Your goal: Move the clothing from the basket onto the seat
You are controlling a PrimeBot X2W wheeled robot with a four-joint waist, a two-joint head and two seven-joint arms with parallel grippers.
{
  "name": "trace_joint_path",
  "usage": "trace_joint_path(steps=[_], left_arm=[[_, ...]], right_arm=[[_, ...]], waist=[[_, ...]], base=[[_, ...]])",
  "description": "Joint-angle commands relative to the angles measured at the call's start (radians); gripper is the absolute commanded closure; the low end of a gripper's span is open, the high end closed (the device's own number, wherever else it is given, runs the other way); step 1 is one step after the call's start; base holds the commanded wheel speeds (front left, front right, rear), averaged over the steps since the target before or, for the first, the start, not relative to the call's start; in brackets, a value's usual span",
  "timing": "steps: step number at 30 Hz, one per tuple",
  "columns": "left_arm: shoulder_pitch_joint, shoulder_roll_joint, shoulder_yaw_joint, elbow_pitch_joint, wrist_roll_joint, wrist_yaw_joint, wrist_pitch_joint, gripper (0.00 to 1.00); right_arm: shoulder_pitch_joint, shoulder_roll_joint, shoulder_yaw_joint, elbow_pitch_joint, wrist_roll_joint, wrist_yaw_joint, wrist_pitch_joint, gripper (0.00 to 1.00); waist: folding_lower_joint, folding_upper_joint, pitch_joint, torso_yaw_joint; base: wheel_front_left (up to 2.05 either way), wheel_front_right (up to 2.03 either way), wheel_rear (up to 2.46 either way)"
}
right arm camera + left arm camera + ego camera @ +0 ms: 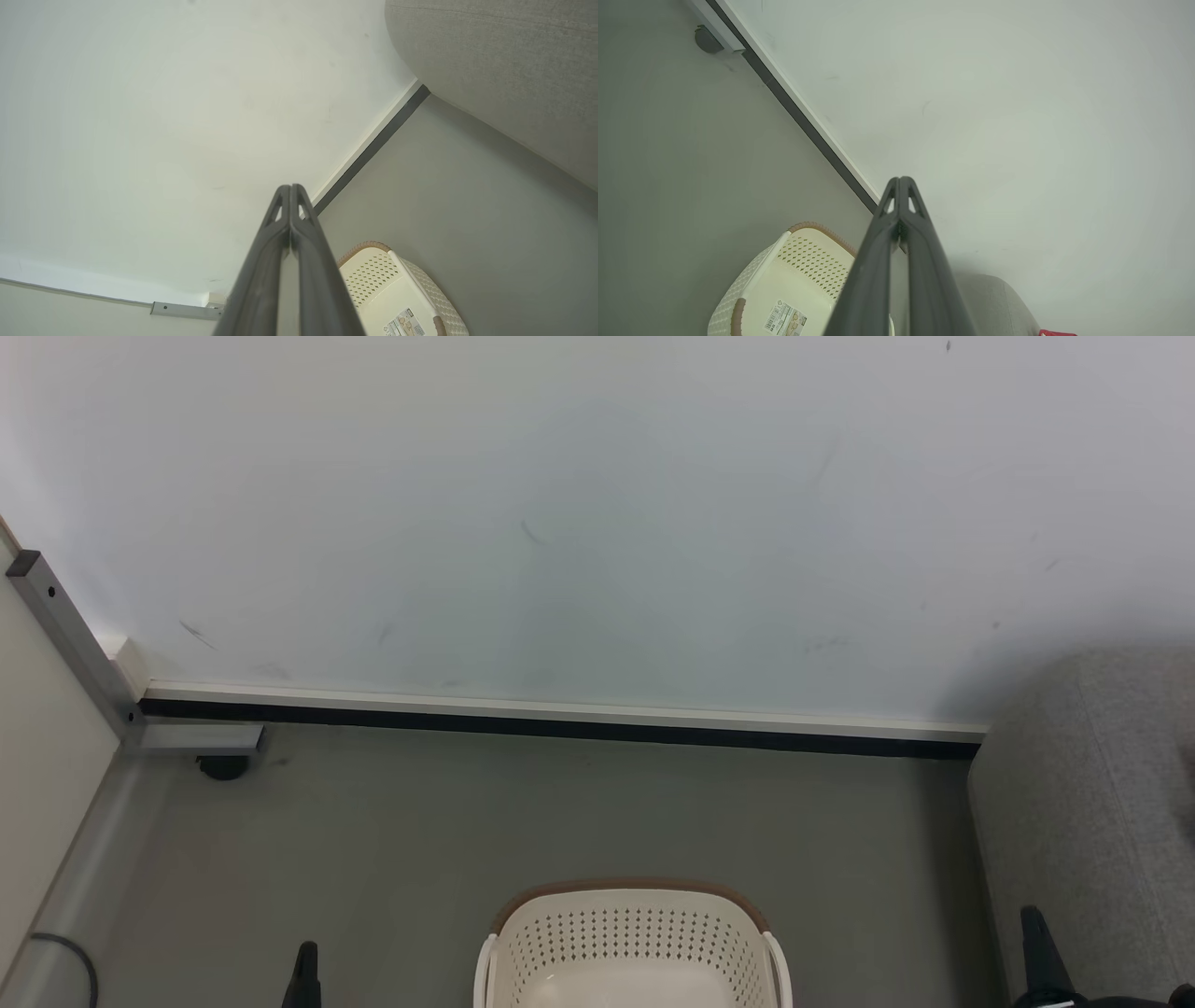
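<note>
While your left end effector (900, 180) and right end effector (290, 187) are both pressed fully closed with nothing in them, list the basket (635, 938) on the floor (560, 821) between them, its visible bottom bare but for a label (784, 319), and the clothing (1057, 333) as one red scrap by the seat (1092, 821), near its rounded end. Risk item: a garment lying that near the curve could slide to the floor, and closed fingers sent after it would shove, not grip. Clothing heading and long axis: cannot tell, too little shows.

The left gripper (900, 179) and the right gripper (290, 186) each have jaws pressed tightly together
</note>
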Motion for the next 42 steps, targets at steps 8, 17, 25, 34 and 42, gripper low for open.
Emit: trace_joint_path(steps=[8, 17, 25, 34, 42], left_arm=[[-0.047, 0.002, -0.001, 0.018, -0.106, -0.011, 0.017, 1.00], [-0.075, 0.001, -0.002, 0.040, -0.201, -0.020, 0.032, 1.00], [-0.097, 0.001, -0.002, 0.060, -0.281, -0.027, 0.045, 1.00], [-0.117, 0.001, -0.003, 0.078, -0.355, -0.033, 0.057, 1.00], [-0.136, 0.000, -0.005, 0.097, -0.435, -0.038, 0.069, 1.00]], right_arm=[[-0.050, 0.003, -0.037, 0.014, 0.105, 0.000, 0.035, 1.00], [-0.079, 0.008, -0.071, 0.036, 0.197, 0.000, 0.070, 1.00], [-0.105, 0.013, -0.099, 0.054, 0.273, 0.000, 0.098, 1.00], [-0.127, 0.018, -0.127, 0.069, 0.343, 0.000, 0.125, 1.00], [-0.147, 0.023, -0.156, 0.089, 0.415, 0.000, 0.153, 1.00]], waist=[[-0.0001, -0.0001, 0.008, -0.007], [-0.0001, -0.0001, 0.017, -0.014], [-0.0001, -0.0001, 0.025, -0.020], [-0.0001, -0.0001, 0.033, -0.026], [-0.0001, -0.0001, 0.041, -0.034]], base=[[0.00, 0.00, 0.00], [0.00, 0.00, 0.00], [0.00, 0.00, 0.00], [0.00, 0.00, 0.00], [0.00, 0.00, 0.00]])
